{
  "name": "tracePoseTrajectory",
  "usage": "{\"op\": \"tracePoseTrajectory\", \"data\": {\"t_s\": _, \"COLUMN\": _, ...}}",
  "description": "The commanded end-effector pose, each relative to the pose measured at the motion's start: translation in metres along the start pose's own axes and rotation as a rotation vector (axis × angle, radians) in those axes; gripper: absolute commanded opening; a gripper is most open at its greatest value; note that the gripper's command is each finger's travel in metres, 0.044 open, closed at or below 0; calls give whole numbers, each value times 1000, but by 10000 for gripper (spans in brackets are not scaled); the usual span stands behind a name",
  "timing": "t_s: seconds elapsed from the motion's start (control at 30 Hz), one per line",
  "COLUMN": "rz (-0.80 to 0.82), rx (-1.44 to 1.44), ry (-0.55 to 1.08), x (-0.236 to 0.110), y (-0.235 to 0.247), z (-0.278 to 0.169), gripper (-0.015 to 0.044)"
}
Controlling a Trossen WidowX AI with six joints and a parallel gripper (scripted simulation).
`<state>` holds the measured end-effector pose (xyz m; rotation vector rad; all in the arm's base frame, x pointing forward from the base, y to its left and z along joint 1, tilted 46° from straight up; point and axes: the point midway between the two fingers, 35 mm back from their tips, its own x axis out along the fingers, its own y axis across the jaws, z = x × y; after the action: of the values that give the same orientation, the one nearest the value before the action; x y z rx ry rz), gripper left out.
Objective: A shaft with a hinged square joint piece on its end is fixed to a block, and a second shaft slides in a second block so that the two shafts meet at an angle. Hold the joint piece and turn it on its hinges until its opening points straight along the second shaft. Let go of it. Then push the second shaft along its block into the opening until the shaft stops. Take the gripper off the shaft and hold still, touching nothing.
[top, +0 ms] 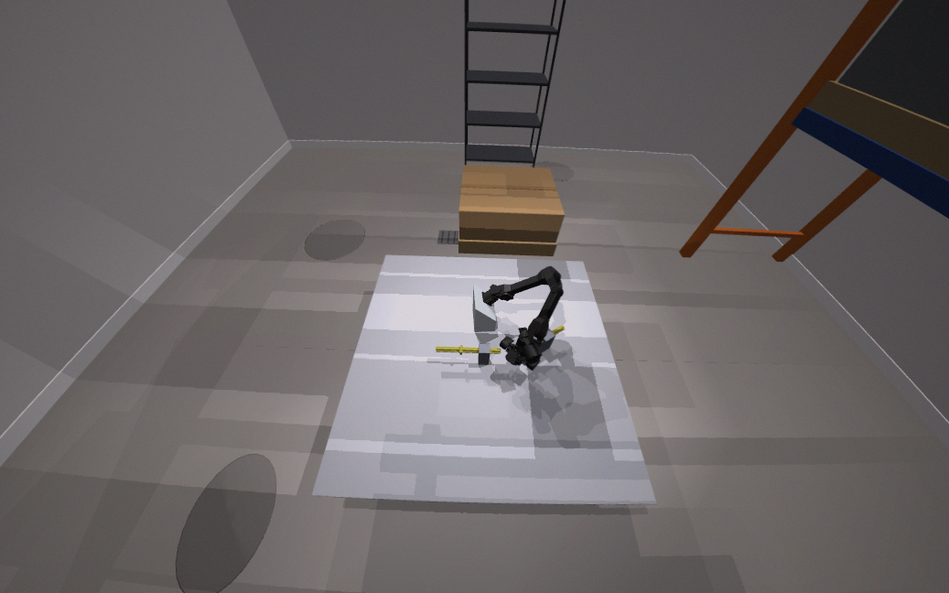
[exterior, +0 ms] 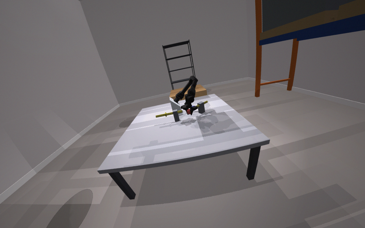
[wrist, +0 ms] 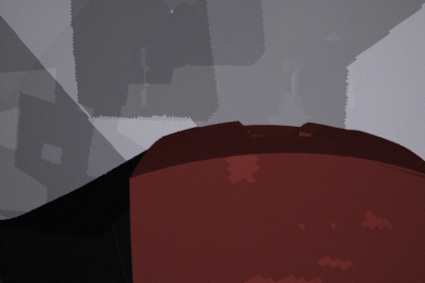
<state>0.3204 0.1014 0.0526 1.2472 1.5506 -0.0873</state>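
Note:
A dark red joint piece (exterior: 188, 111) (wrist: 275, 240) fills the lower part of the wrist view. My gripper (top: 515, 353) (exterior: 188, 109) is shut on it, low over the white table (top: 462, 457) (exterior: 177, 147), between two grey blocks. A long yellow shaft (top: 455, 350) (exterior: 165, 114) runs through the left block (top: 484, 357) (exterior: 176, 116) and sticks out far to the left. A short yellow shaft (top: 559, 329) (exterior: 205, 102) passes through the right block (top: 549, 336) (exterior: 201, 107). The piece's opening is hidden by my fingers.
The arm's white wedge base (top: 483, 315) (exterior: 173, 103) stands just behind the left block. Off the table at the back are a cardboard box (top: 511, 210) (exterior: 202, 90), a black shelf rack (top: 511, 77) (exterior: 178, 58) and, off to the right, an orange and blue metal rack.

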Motion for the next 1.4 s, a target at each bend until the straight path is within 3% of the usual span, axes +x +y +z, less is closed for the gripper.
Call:
{"op": "tracePoseTrajectory", "data": {"t_s": 0.0, "rz": 0, "rx": 2, "ry": -2, "x": 0, "y": 0, "z": 0, "gripper": 182}}
{"op": "tracePoseTrajectory", "data": {"t_s": 0.83, "rz": 0, "rx": 2, "ry": -2, "x": 0, "y": 0, "z": 0, "gripper": 182}}
{"op": "tracePoseTrajectory", "data": {"t_s": 0.9, "rz": 0, "rx": 0, "ry": 0, "x": 0, "y": 0, "z": 0, "gripper": 147}}
{"op": "tracePoseTrajectory", "data": {"t_s": 1.07, "rz": 0, "rx": 0, "ry": 0, "x": 0, "y": 0, "z": 0, "gripper": 147}}
{"op": "tracePoseTrajectory", "data": {"t_s": 1.23, "rz": 0, "rx": 0, "ry": 0, "x": 0, "y": 0, "z": 0, "gripper": 16}}
{"op": "tracePoseTrajectory", "data": {"t_s": 1.37, "rz": 0, "rx": 0, "ry": 0, "x": 0, "y": 0, "z": 0, "gripper": 0}}
